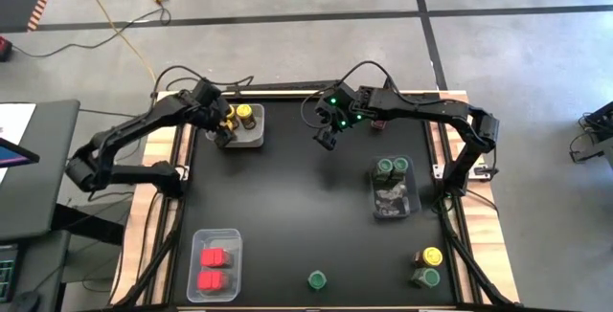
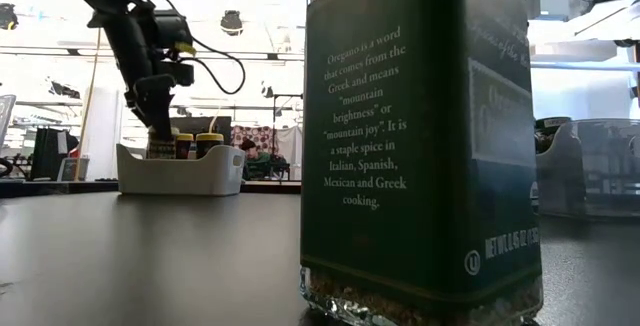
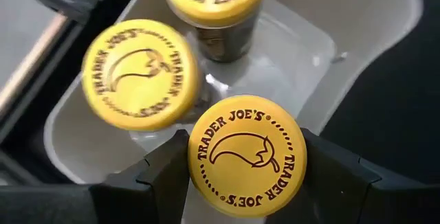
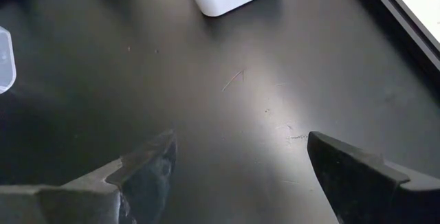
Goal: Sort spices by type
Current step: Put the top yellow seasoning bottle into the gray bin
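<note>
Three yellow-lidded jars counted at our left gripper: one yellow-lidded jar clamped between its fingers, low over the white bin, two others just beyond already standing inside, which we judge marks this bin as the yellow group's place. Our right gripper hangs over bare desk, jaws spread, holding nothing, seemingly waiting its turn. Green-lidded jars and red blocks sit well apart, each in its own clear bin.

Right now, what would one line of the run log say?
left claw: shut on yellow-lidded jar, over bin | right claw: open, empty, above table | loose green-lidded jar: unsorted
</note>
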You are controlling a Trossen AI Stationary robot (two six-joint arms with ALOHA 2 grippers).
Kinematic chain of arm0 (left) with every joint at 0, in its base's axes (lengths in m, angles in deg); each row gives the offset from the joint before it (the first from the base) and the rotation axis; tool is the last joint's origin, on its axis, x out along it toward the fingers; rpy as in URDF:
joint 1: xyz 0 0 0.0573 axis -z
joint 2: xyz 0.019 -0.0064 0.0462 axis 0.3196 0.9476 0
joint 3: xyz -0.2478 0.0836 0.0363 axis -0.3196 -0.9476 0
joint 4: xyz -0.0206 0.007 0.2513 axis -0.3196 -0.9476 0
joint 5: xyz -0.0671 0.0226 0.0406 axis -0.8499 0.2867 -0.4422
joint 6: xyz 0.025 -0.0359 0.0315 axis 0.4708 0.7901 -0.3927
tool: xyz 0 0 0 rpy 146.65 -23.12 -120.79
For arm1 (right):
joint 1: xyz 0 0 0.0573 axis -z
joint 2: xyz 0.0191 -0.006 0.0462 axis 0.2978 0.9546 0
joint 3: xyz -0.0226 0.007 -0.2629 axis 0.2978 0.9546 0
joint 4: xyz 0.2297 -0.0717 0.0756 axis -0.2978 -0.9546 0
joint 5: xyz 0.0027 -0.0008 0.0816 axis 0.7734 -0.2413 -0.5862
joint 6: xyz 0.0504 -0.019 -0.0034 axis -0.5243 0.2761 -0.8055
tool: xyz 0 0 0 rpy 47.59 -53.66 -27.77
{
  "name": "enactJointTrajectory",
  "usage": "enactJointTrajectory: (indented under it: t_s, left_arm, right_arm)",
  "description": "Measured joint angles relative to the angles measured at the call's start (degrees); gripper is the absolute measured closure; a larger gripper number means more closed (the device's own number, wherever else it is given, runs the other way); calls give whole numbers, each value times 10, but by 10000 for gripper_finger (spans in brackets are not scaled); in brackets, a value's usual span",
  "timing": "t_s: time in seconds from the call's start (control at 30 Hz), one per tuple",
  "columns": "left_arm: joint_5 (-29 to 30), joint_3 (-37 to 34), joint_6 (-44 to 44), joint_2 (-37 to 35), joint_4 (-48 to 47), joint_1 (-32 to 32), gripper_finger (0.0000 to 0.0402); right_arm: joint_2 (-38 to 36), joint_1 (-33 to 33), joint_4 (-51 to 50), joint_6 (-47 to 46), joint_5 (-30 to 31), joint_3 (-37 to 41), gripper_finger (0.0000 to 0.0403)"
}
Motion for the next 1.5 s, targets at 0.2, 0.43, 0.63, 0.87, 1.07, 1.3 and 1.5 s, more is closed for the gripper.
enactJointTrajectory:
  t_s: [0.2,0.43,0.63,0.87,1.07,1.3,1.5]
  left_arm:
    - [19,0,12,1,9,0,171]
    - [19,0,16,1,10,0,171]
    - [19,0,15,1,12,0,171]
    - [2,0,17,1,27,1,171]
    - [2,0,30,1,22,1,171]
    - [-11,1,32,1,16,1,149]
    - [-11,1,32,0,17,1,126]
  right_arm:
    - [0,1,0,0,0,0,52]
    - [0,9,0,0,0,0,52]
    - [0,10,0,1,0,0,52]
    - [0,10,0,1,0,0,52]
    - [0,10,0,1,0,0,52]
    - [0,10,0,1,0,0,52]
    - [0,10,0,1,0,0,52]
